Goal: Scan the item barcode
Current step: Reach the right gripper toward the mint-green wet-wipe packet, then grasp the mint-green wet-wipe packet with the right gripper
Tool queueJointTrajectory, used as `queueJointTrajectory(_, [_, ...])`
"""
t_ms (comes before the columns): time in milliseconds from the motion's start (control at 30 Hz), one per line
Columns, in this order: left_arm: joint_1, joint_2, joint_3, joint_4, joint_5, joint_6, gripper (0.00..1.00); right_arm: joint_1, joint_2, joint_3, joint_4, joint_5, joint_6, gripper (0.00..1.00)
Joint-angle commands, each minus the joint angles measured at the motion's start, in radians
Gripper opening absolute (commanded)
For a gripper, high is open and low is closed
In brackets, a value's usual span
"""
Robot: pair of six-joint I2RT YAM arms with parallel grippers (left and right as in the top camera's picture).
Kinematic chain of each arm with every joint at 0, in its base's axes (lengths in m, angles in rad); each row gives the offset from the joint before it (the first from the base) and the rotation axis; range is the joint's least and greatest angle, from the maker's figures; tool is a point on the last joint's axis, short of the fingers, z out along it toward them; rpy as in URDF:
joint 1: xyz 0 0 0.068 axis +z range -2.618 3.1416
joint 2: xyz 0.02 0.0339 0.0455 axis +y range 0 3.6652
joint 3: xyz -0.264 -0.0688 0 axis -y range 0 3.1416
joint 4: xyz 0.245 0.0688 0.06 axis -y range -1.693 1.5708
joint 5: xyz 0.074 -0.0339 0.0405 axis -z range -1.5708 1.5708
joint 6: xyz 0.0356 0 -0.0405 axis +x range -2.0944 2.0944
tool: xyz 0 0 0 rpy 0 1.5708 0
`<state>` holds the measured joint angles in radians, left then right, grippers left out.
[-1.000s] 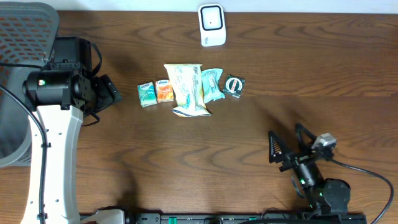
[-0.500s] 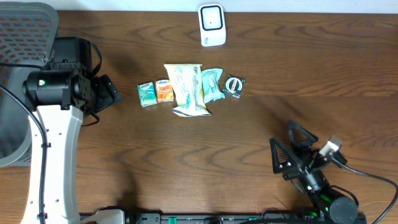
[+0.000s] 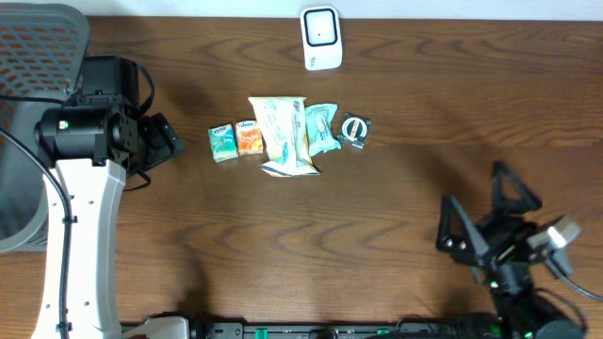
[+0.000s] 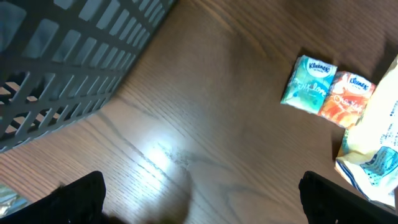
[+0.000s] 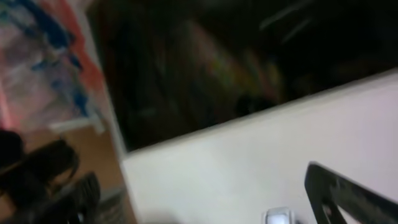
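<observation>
The teal tissue pack (image 4: 309,86) lies untouched just ahead of the left gripper (image 4: 208,199), whose jaws stand wide and empty, held still high above the table. The scanner (image 3: 320,38) waits further beyond. The right gripper (image 3: 485,215), well apart, seems spread empty too; its own view is blurred.

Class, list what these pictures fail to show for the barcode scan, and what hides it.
1. Any barcode on the green packet: overhead too small; left wrist shows only its top face.
2. Yellow bag: left wrist view, cut by the right edge.
3. Right wrist view: motion blur; no item recognisable.
</observation>
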<state>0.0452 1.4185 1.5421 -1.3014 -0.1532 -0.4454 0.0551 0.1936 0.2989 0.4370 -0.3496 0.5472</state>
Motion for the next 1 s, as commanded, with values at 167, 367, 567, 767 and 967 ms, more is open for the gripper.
queueJointTrajectory(167, [0.004,0.005,-0.006,-0.003,-0.013,-0.009,0.98,0.005,0.492,0.488,-0.401,-0.192,-0.328,0.99])
queueJointTrajectory(367, [0.004,0.005,-0.006,-0.003,-0.013,-0.009,0.98,0.029,0.855,0.747,-0.616,-0.406,-0.328,0.99])
queueJointTrajectory(567, [0.004,0.005,-0.006,-0.003,-0.013,-0.009,0.98,0.112,1.086,0.837,-0.729,-0.42,-0.327,0.99])
queueJointTrajectory(767, [0.004,0.005,-0.006,-0.003,-0.013,-0.009,0.98,0.144,1.207,0.836,-0.849,-0.42,-0.275,0.99])
queueJointTrajectory(967, [0.004,0.005,-0.006,-0.003,-0.013,-0.009,0.97,0.148,1.277,0.836,-0.925,-0.421,-0.22,0.99])
